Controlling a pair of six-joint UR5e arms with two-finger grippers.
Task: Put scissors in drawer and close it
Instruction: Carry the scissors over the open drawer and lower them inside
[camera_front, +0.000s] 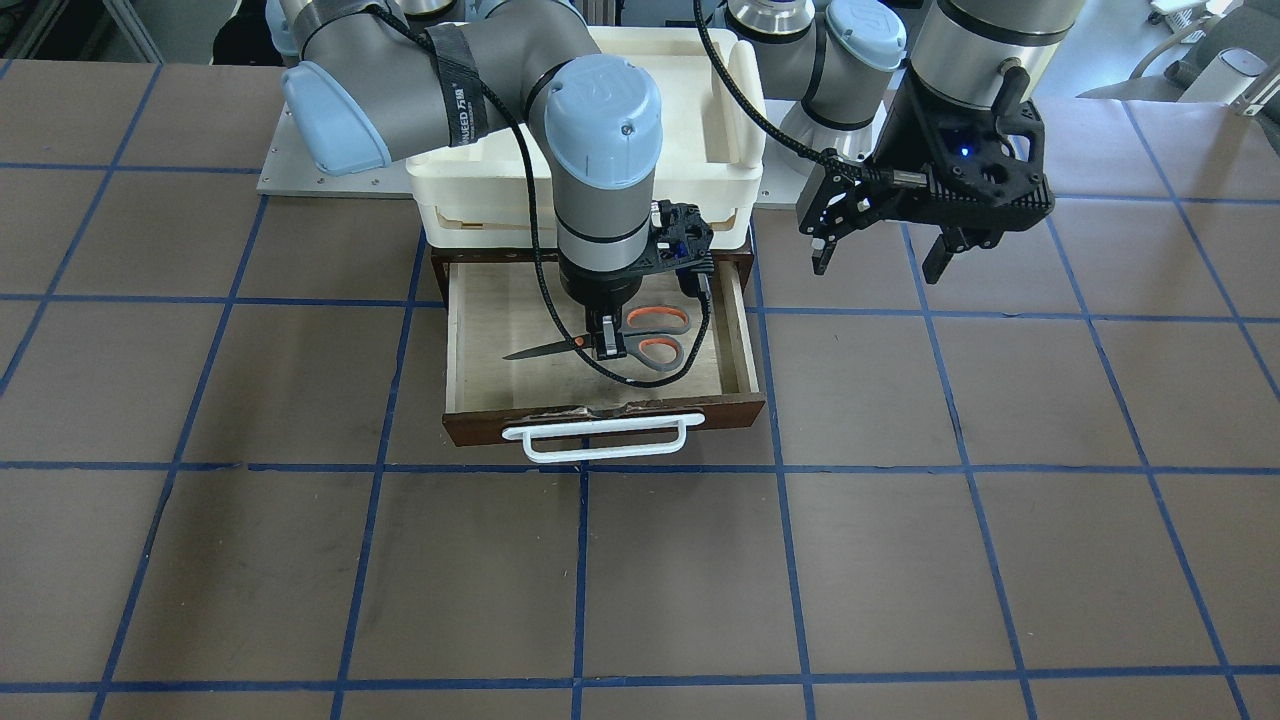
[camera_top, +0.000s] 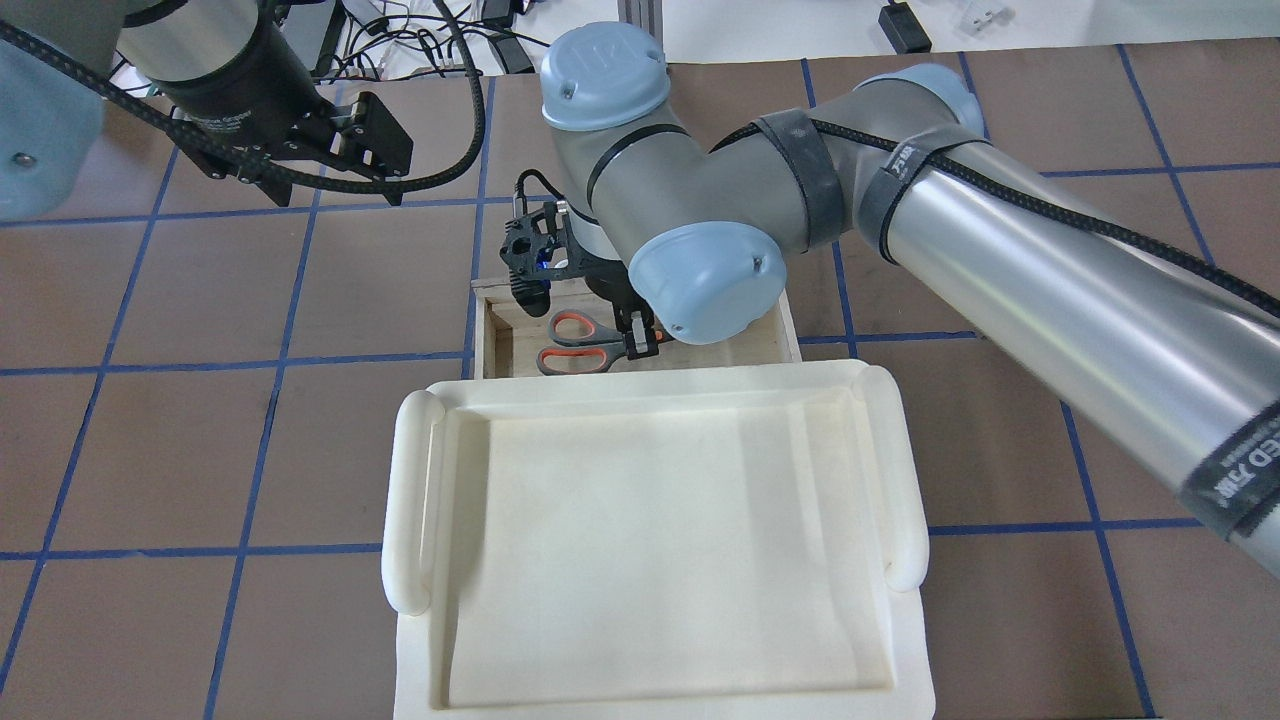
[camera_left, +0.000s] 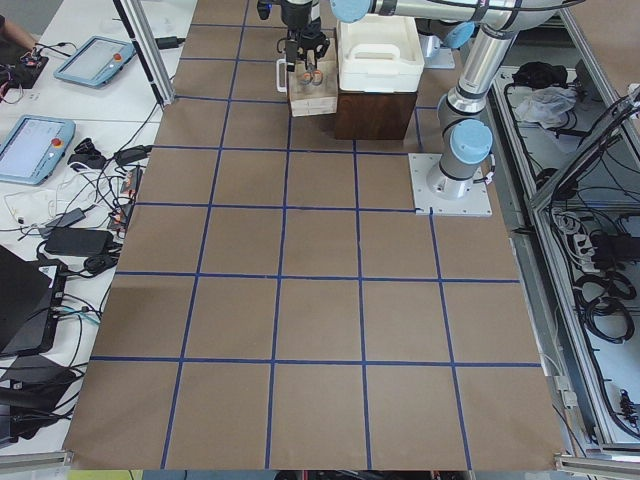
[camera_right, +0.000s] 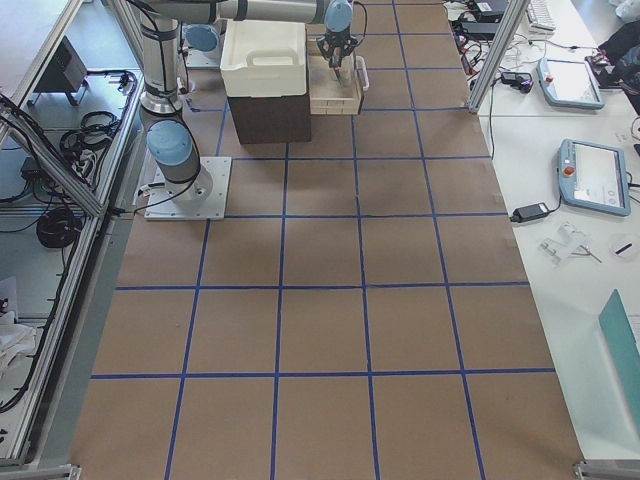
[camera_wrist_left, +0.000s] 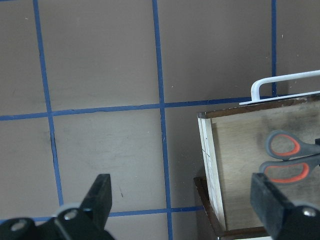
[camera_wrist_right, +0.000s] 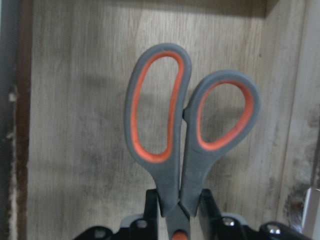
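The shallow dark brown wooden drawer (camera_front: 600, 418) stood open. Inside it, the right gripper (camera_front: 607, 343) pinched the small dark-bladed scissors (camera_front: 660, 352) near the pivot, long axis across the drawer, blades pointing rightward. Beyond, the left gripper (camera_front: 878, 262) hung spread beside the drawer.

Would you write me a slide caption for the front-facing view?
Right gripper grips the scissors inside the open drawer; left gripper hangs open beside it.

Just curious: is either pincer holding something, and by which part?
The right pincer grips the scissors at the neck, where handles meet blades; the left pincer holds nothing.
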